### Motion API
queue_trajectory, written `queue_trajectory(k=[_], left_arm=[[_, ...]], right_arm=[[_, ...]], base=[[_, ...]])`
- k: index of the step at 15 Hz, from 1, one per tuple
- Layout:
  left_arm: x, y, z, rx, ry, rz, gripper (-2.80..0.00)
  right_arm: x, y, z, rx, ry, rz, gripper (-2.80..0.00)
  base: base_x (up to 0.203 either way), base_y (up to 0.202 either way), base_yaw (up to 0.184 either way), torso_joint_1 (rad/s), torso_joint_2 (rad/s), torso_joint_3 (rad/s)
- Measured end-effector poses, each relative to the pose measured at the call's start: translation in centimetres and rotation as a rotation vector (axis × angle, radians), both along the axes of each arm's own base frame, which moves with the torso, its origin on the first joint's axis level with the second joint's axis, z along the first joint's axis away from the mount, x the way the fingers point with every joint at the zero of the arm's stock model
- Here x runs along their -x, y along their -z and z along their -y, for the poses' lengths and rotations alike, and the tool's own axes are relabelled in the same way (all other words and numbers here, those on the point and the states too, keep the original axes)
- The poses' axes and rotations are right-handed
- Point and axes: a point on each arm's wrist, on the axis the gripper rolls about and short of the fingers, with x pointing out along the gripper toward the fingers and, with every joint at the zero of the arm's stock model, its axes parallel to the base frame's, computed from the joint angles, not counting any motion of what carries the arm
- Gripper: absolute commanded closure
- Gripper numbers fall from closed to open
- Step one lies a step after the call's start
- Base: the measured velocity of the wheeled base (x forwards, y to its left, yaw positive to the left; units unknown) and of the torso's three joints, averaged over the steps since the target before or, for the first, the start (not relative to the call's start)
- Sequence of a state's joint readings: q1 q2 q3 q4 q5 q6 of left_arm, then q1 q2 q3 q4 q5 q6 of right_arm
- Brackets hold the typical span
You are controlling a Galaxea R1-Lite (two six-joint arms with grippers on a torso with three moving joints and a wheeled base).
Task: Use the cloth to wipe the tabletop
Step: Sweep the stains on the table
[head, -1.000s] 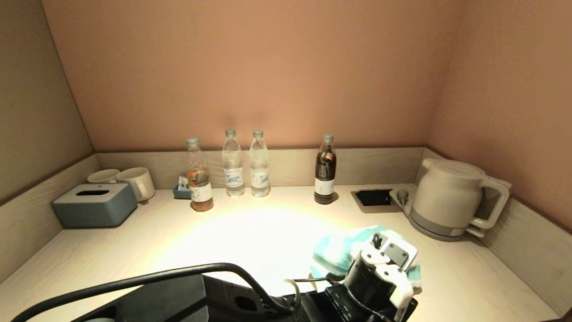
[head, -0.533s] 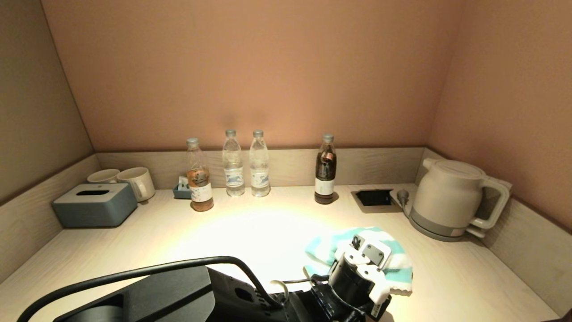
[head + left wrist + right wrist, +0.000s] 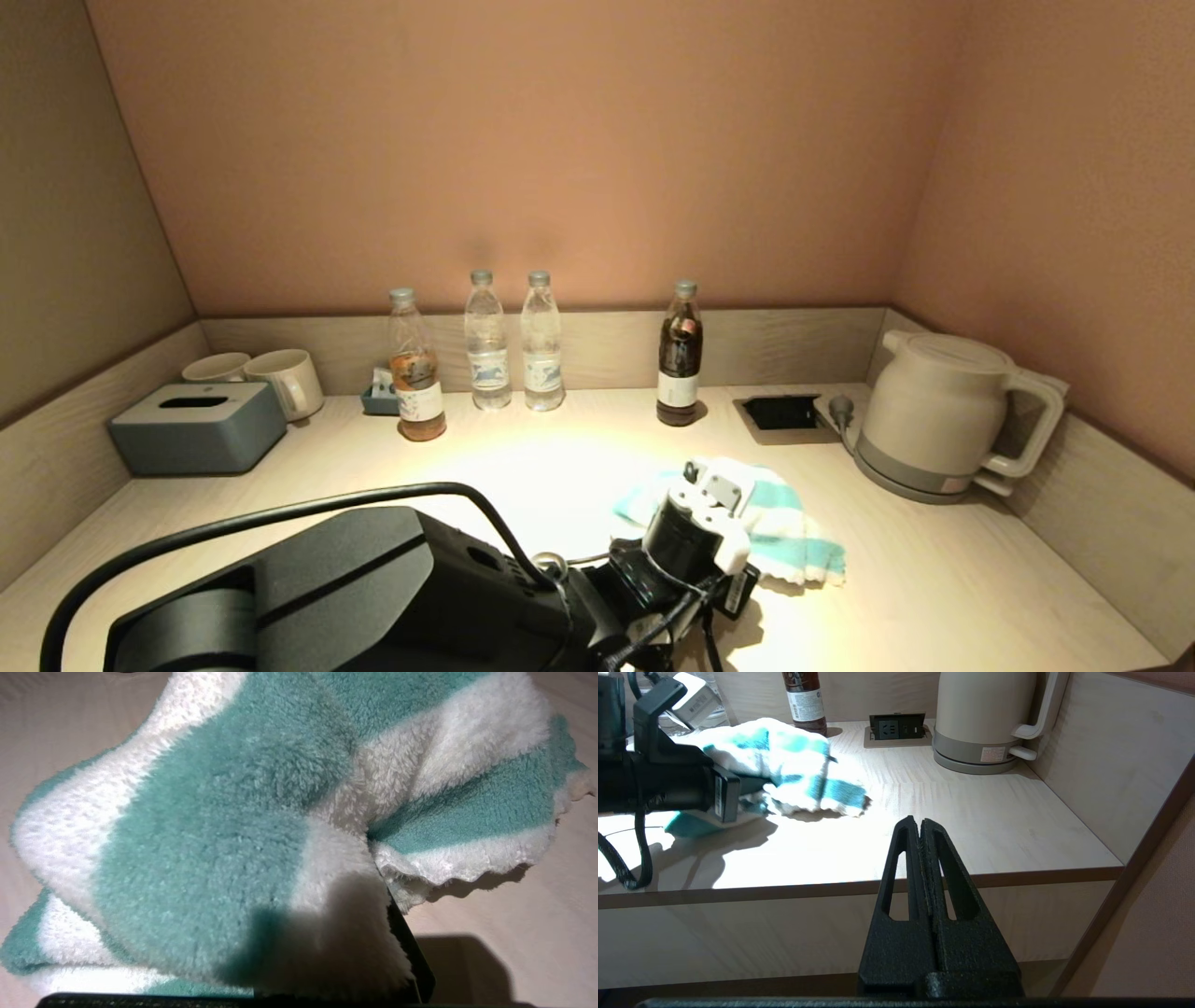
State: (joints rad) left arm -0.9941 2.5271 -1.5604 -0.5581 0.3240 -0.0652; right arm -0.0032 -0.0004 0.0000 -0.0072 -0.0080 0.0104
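The teal and white striped cloth [image 3: 789, 537] lies bunched on the pale beige tabletop [image 3: 943, 583], right of the middle. My left gripper [image 3: 698, 534] presses down on its left part and is shut on the cloth. In the left wrist view the cloth [image 3: 224, 826] fills the picture and covers all but one dark finger [image 3: 411, 956]. The right wrist view shows the cloth [image 3: 803, 765] and the left gripper [image 3: 749, 786] from the side. My right gripper [image 3: 920, 822] is shut and empty, parked off the table's front edge, out of the head view.
A white kettle [image 3: 934, 415] stands at the back right beside the black recess [image 3: 782, 412]. Several bottles [image 3: 680, 359] line the back rim. A grey-blue tissue box [image 3: 198, 427] and two mugs [image 3: 285, 381] stand at the back left.
My left gripper has slid the cloth leftward and a little farther back across the tabletop. The cloth's right end now trails out behind it.
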Motion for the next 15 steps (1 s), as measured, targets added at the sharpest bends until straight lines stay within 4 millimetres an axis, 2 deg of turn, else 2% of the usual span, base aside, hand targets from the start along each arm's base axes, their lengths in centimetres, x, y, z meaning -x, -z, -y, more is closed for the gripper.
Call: queue_trajectory(k=[3, 6, 10, 15], left_arm=[[-2.2, -0.3, -1.8, 0.012, -0.063, -0.006, 0.00], [-5.3, -1.0, -4.5, 0.028, -0.143, 0.001, 0.00], [-8.0, -1.6, -7.0, 0.041, -0.214, 0.010, 0.00], [-10.8, -0.8, -10.5, 0.038, -0.314, -0.010, 0.00]], right_arm=[[0.0, 0.0, 0.0, 0.000, 0.000, 0.000, 0.00], [0.0, 0.0, 0.0, -0.001, -0.001, 0.000, 0.00], [0.0, 0.0, 0.0, -0.001, 0.001, 0.000, 0.00], [0.0, 0.0, 0.0, 0.000, 0.000, 0.000, 0.00]], base=[[0.000, 0.000, 0.000, 0.000, 0.00, 0.000], [0.000, 0.000, 0.000, 0.000, 0.00, 0.000], [0.000, 0.000, 0.000, 0.000, 0.00, 0.000], [0.000, 0.000, 0.000, 0.000, 0.00, 0.000]])
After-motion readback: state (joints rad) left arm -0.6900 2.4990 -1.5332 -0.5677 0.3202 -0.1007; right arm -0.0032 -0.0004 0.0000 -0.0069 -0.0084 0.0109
